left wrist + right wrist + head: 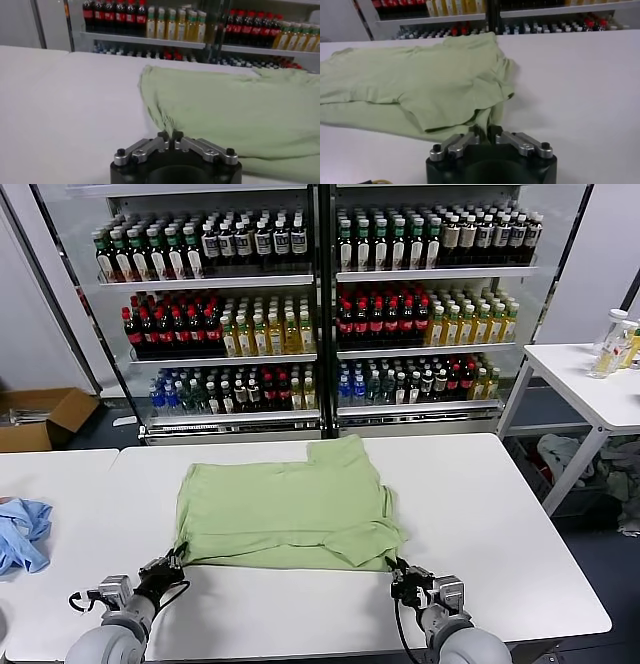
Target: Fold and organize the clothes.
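A light pastel-green short-sleeved shirt (285,509) lies partly folded on the white table (480,514), in the middle. My left gripper (176,559) is shut on the shirt's near left corner; in the left wrist view (170,135) a pinch of green fabric (225,105) runs between the jaws. My right gripper (397,569) is shut on the shirt's near right corner; in the right wrist view (485,131) the hem of the shirt (420,85) sits between the jaws. Both grippers are low, at the table top near its front edge.
A blue cloth (20,534) lies on the adjoining table at the left. Drink coolers (320,304) full of bottles stand behind. A second white table (590,384) with bottles is at the right, a cardboard box (40,416) on the floor at the left.
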You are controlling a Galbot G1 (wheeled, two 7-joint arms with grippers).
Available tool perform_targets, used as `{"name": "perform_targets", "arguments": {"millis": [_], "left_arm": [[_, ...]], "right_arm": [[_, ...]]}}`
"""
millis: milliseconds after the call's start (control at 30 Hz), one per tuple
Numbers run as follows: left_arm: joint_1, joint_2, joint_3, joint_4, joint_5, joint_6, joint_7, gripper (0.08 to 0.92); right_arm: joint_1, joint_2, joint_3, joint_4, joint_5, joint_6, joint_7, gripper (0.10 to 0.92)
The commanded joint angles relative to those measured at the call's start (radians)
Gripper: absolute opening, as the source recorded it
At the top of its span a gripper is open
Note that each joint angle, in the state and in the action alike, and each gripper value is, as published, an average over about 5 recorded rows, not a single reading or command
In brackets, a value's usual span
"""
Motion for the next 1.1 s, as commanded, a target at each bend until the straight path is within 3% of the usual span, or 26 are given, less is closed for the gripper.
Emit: {"name": "perform_targets", "arguments": {"millis": [33,567,933,1100], "left_arm": [[0.105,-0.022,-0.008,-0.114,-0.006,0.014,-0.001,0.1],[0.368,-0.101,-0.049,-0.367,0.079,0.022,-0.014,0.1],[0.463,-0.09,-0.078,-0.435,0.146,0.078,-0.031,0.1],[0.483,-0.105,-0.069,-0.48,0.183,0.088,-0.037,0.162]], "right_arm": [[-0.073,-0.019,0.019,0.064,-0.014,0.002,0.002,0.112],[-0.518,-0.067,0.136,0.298,-0.253,0.072,-0.04,0.106],[-0.546,-0.111,0.226,0.335,-0.299,0.021,-0.067,0.106],[-0.523,-0.114,0.236,0.355,-0.311,0.005,-0.075,0.172]]}}
